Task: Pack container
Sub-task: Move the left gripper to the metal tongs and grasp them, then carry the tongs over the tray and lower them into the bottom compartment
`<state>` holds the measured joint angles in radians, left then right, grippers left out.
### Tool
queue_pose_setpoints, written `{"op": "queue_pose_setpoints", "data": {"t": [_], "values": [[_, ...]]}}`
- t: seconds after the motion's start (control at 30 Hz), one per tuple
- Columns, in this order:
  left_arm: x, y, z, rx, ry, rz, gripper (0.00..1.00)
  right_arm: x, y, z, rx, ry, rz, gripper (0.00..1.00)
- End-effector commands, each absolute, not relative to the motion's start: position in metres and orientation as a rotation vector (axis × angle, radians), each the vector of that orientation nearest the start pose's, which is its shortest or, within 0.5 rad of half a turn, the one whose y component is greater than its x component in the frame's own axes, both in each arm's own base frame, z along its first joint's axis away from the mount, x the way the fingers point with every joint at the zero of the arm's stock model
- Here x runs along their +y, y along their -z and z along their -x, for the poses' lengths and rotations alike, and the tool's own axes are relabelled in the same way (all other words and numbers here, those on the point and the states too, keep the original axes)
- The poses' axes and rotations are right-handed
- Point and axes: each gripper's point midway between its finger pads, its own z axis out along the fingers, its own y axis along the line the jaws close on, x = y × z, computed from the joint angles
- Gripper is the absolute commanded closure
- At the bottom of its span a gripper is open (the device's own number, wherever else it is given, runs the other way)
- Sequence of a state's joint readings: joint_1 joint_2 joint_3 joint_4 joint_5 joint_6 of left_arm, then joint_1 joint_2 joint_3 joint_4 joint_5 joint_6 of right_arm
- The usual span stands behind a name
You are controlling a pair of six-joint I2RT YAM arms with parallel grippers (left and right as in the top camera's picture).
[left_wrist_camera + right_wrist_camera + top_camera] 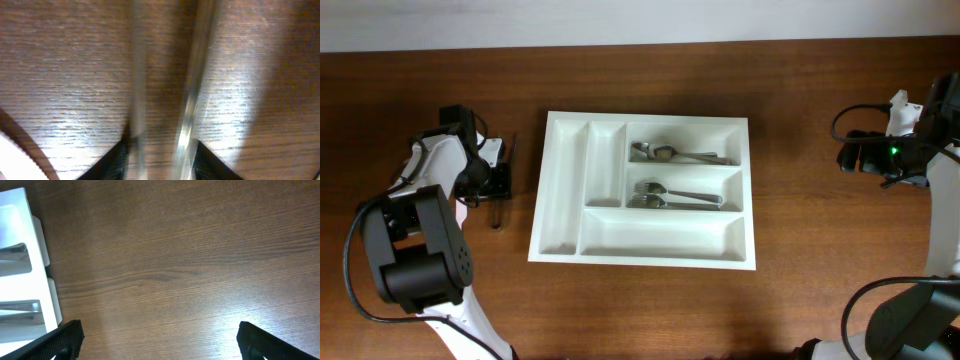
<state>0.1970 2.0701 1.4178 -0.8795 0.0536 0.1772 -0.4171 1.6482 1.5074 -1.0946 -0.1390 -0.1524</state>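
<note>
Overhead: tray (565, 190) mid table (800, 300), long axis L-R, just right of my left claw (496, 186); left arm nearer.
Left wrist: two blurry cutlery pcs (187, 100) lengthwise betw fingers (115, 160); claw narrowed, grip can't tell.
Right wrist: right claw (160, 337) wide, empty.

The container (560, 190) holds cutlery (672, 197) in 2 compartments, seemingly spoons and forks.

table (650, 310): dark brown, fine streaked wood grain | container (660, 235): plain white | cutlery (685, 155) in it: shiny silver | left arm (420, 240): black with white sections | right arm (920, 140): black and white, one green light (894, 152) | left tool (162, 162), right tool (165, 342): black fingers | blurred strips (187, 100) by the left tool: pale silver-grey
</note>
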Motion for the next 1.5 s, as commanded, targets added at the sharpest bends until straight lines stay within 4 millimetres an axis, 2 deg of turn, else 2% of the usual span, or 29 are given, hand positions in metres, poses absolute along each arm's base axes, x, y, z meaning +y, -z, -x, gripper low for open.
{"op": "queue_pose_setpoints", "data": {"t": [0.0, 0.17, 0.23, 0.27, 0.33, 0.47, 0.57, 0.67, 0.73, 0.8, 0.9, 1.03, 1.1, 1.23, 1.33, 1.47], "values": [[0.062, 0.016, -0.373, 3.142, 0.128, 0.031, 0.70, -0.129, -0.180, -0.348, 2.736, -0.028, -0.342, 0.01], [0.061, 0.014, -0.372, 3.148, 0.130, 0.030, 0.79, -0.130, -0.181, -0.349, 2.733, -0.023, -0.343, 0.01], [0.062, 0.005, -0.377, 3.142, 0.127, 0.028, 0.92, -0.130, -0.181, -0.349, 2.733, -0.023, -0.343, 0.01], [0.063, 0.001, -0.380, 3.138, 0.126, 0.028, 0.95, -0.130, -0.181, -0.349, 2.733, -0.023, -0.343, 0.01], [0.064, -0.016, -0.390, 3.112, 0.117, 0.022, 0.98, -0.130, -0.181, -0.349, 2.733, -0.023, -0.343, 0.01], [0.059, -0.072, -0.418, 3.001, 0.084, -0.021, 0.98, -0.130, -0.181, -0.349, 2.732, -0.023, -0.342, 0.01], [0.047, -0.115, -0.430, 2.913, 0.064, -0.074, 0.98, -0.130, -0.181, -0.349, 2.730, -0.021, -0.342, 0.01], [0.021, -0.152, -0.433, 2.842, 0.064, -0.162, 0.98, -0.131, -0.182, -0.351, 2.721, -0.018, -0.341, 0.01], [-0.007, -0.175, -0.432, 2.789, 0.064, -0.287, 0.98, -0.133, -0.182, -0.351, 2.716, -0.015, -0.348, 0.01], [-0.050, -0.194, -0.425, 2.719, 0.069, -0.487, 0.98, -0.139, -0.183, -0.350, 2.701, -0.021, -0.429, 0.01], [-0.106, -0.208, -0.408, 2.616, 0.074, -0.807, 0.98, -0.147, -0.183, -0.347, 2.694, -0.019, -0.472, 0.01], [-0.168, -0.207, -0.376, 2.488, 0.087, -1.219, 0.98, -0.153, -0.183, -0.345, 2.682, -0.027, -0.522, 0.01], [-0.203, -0.203, -0.351, 2.365, 0.121, -1.498, 0.98, -0.153, -0.183, -0.345, 2.681, -0.028, -0.522, 0.01], [-0.251, -0.201, -0.308, 2.118, 0.261, -1.858, 0.98, -0.153, -0.183, -0.345, 2.680, -0.028, -0.522, 0.01], [-0.273, -0.195, -0.282, 2.022, 0.368, -2.005, 0.98, -0.151, -0.183, -0.346, 2.676, -0.040, -0.519, 0.01], [-0.272, -0.169, -0.266, 2.065, 0.407, -2.091, 0.98, -0.150, -0.184, -0.347, 2.672, -0.051, -0.515, 0.01]]}}
